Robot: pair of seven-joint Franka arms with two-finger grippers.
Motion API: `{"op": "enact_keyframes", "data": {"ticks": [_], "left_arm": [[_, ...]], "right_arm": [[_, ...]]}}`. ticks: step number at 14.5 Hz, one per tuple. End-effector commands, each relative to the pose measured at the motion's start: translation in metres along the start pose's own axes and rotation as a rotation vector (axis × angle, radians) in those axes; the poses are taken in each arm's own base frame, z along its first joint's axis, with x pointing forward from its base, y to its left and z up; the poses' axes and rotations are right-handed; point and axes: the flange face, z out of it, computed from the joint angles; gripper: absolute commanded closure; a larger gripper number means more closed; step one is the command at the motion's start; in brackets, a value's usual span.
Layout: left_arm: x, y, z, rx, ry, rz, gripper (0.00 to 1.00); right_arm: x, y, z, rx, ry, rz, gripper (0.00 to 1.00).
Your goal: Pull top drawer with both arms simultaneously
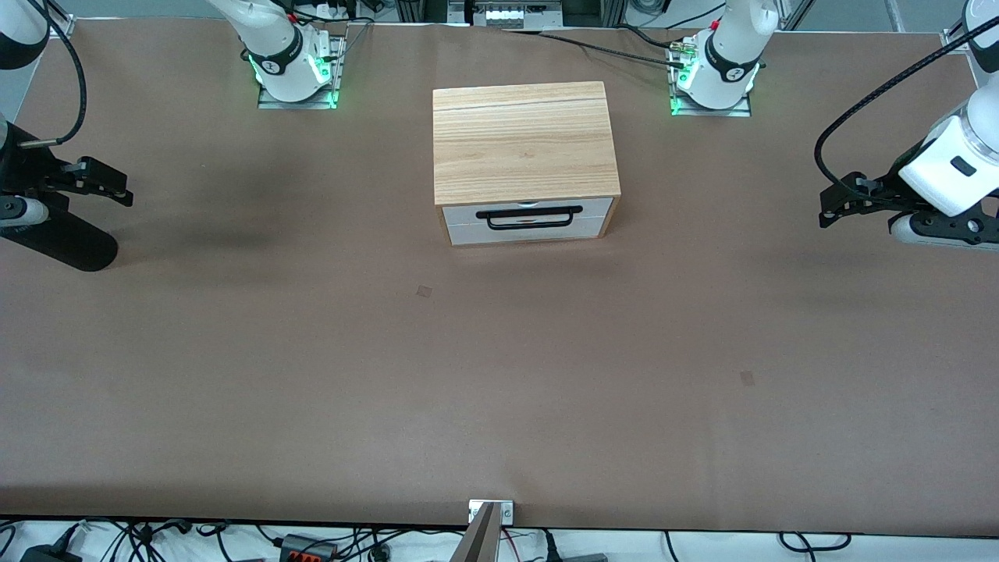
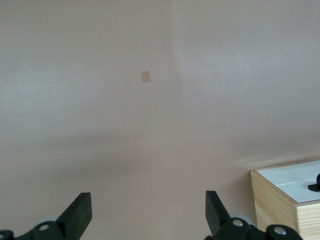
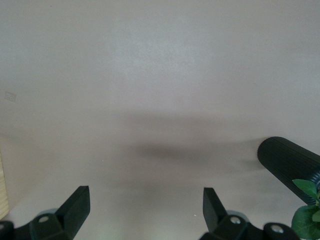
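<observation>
The light wood cabinet [image 1: 523,140] stands mid-table near the arms' bases. Its top drawer [image 1: 460,210] is pushed in, white front facing the front camera, with the black bar handle [image 1: 529,210] across it. My left gripper [image 1: 827,215] hovers open and empty over the table at the left arm's end, well away from the cabinet. My right gripper [image 1: 121,193] hovers open and empty at the right arm's end. In the left wrist view the open gripper [image 2: 147,212] shows with a cabinet corner [image 2: 280,200] to one side. The right wrist view shows its open gripper [image 3: 144,207] over bare table.
A black ribbed cylinder [image 1: 62,242] stands beside my right gripper, and it also shows in the right wrist view [image 3: 290,160] with green leaves [image 3: 307,200] by it. The lower white drawer front [image 1: 468,232] sits under the top drawer. Brown table [image 1: 499,375] spreads before the cabinet.
</observation>
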Motion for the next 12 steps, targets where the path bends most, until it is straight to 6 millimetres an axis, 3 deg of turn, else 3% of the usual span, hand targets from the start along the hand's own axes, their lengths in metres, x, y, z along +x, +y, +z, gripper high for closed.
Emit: {"op": "enact_keyframes", "data": {"ticks": [1, 12], "left_arm": [[0.0021, -0.0061, -0.0045, 0.014, -0.005, 0.017, 0.00], [-0.0023, 0.0021, -0.0047, 0.011, -0.043, 0.021, 0.00]], "right_arm": [[0.0020, -0.0077, -0.0013, -0.009, -0.001, 0.001, 0.00], [0.0067, -0.0084, -0.0067, -0.007, 0.015, -0.004, 0.00]]}}
